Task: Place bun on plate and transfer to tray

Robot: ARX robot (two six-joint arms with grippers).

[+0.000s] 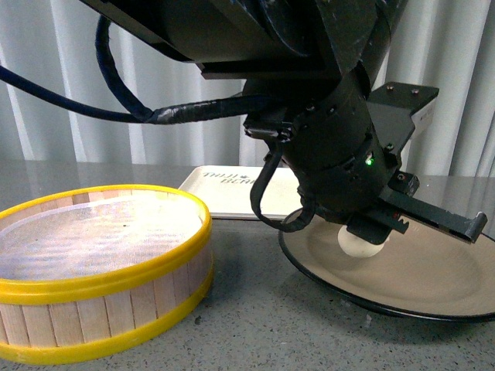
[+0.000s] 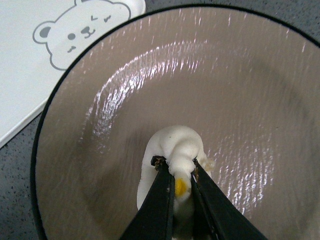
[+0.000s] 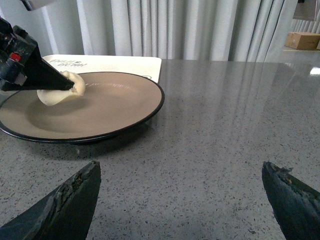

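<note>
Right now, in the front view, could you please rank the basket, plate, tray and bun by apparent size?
1. basket, though it sits nearest the camera.
2. plate, partly cut off by the frame edge.
3. tray, partly hidden by the arm, so its rank is unsure.
4. bun.

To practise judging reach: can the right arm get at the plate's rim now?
Probably yes. The right pincer is open, with only bare table between it and the plate; the left pincer, shut on the bun, is at the far side.
</note>
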